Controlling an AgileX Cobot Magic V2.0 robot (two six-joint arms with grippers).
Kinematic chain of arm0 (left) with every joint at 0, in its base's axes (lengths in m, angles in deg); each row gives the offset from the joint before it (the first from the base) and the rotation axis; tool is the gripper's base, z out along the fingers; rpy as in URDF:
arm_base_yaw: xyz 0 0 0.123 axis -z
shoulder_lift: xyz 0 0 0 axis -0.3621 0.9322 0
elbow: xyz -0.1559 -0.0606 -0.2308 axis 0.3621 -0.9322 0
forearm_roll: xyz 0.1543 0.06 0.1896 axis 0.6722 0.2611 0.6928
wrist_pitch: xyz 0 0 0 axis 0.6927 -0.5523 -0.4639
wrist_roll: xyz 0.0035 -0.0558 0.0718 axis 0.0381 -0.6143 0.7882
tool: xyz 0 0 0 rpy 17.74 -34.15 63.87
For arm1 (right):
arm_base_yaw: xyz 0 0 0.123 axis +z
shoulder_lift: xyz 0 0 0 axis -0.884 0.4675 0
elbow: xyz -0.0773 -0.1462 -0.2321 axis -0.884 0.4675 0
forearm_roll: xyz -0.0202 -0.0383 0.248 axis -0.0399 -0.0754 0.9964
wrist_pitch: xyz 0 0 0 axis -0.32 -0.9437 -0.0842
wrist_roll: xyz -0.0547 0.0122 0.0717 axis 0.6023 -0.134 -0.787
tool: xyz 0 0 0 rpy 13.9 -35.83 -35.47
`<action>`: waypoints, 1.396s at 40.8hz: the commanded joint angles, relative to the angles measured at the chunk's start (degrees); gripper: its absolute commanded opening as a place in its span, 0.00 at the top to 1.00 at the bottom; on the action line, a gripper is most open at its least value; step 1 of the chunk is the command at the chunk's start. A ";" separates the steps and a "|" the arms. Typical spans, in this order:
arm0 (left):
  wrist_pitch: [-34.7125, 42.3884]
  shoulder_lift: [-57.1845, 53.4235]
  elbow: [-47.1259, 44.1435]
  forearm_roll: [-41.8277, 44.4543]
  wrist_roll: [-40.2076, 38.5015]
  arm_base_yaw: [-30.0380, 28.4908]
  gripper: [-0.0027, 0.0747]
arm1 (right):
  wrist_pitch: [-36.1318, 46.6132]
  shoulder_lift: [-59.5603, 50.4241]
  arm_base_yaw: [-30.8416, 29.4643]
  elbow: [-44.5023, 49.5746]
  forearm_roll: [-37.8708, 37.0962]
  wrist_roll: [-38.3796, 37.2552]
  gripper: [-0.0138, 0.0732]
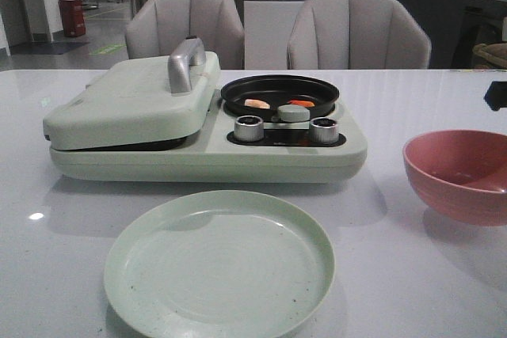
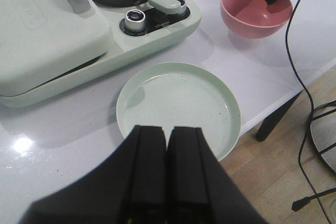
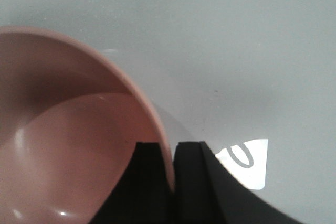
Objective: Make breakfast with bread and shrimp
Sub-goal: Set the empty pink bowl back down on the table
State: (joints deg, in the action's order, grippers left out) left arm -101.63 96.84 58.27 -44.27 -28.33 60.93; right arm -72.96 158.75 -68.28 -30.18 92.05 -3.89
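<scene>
Two shrimp [image 1: 279,104] lie in the small black pan [image 1: 238,91] on the right half of the pale green breakfast maker [image 1: 348,152], one pinkish-white, one orange-red; that much looks loaded. No bread is visible; the lid [image 1: 119,100] over the left half is down, so bread may sit beneath it, but I cannot tell. The green plate [image 1: 127,275] near the front is bare, so plating seems left to do. At the right, the right gripper [image 3: 172,182] has its fingers narrowed onto the rim of the pink bowl [image 1: 444,195], which shows nothing inside. The left gripper [image 2: 167,145] hangs above the plate's near edge, fingers pressed together, holding nothing. Faint embossed marks on the lid are unreadable; no brand can be read.
</scene>
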 commanded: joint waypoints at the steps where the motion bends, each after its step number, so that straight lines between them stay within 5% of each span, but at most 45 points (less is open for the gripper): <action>1: 4.01 -0.02 1.83 -0.12 -0.28 0.40 0.84 | 2.90 -1.21 -0.51 -1.10 1.12 0.85 0.77; 14: 3.67 -0.02 1.83 -0.33 -0.28 0.40 0.84 | 1.73 -4.13 -0.51 -1.10 0.94 0.85 0.38; 26: 3.67 -0.02 1.83 -0.73 -0.28 0.40 0.84 | -5.00 -19.28 2.78 -1.10 1.05 0.85 0.38; 45: 3.67 -0.02 1.83 -0.73 -0.28 0.40 0.84 | -16.02 -47.07 22.40 4.45 1.11 0.64 0.38; 57: 3.67 -0.02 1.83 -0.73 -0.28 0.40 0.84 | -23.61 -63.57 22.38 13.85 -9.29 -12.08 0.42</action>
State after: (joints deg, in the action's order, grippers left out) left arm -101.84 96.84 58.27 -44.47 -28.33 60.93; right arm -97.87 98.92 -45.88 -17.00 85.84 -12.88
